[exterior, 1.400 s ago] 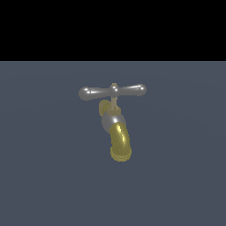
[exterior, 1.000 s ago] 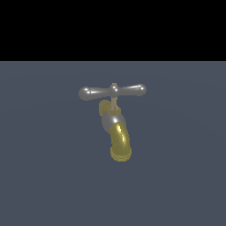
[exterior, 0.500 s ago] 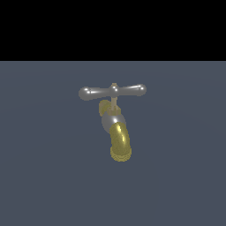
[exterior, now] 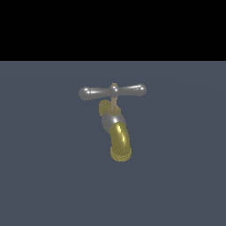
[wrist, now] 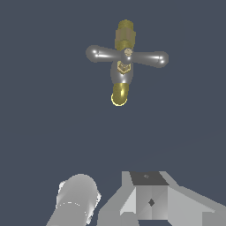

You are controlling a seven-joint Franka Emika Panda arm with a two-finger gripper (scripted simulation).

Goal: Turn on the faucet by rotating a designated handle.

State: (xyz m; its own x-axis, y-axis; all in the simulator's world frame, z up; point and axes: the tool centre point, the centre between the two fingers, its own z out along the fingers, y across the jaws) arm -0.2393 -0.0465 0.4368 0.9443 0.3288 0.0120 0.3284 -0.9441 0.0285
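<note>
Faucet standing alone on the slate-grey desk, with open room on every side.

The handle is lying level across the brass stem — one bulbous end pointing toward the exterior view's left, the other toward its right — while the spout is curving down toward the camera. In the wrist view the faucet is sitting well apart from the arm's grey housing; the gripper's fingers are not showing, so I cannot tell how they stand.

The exterior view shows no part of the robot at all. In the wrist view, a pale grey round arm piece and a boxy, light grey wrist block sit side by side at the picture's edge. The gripper's fingers are out of the picture — nothing tells how they stand.
</note>
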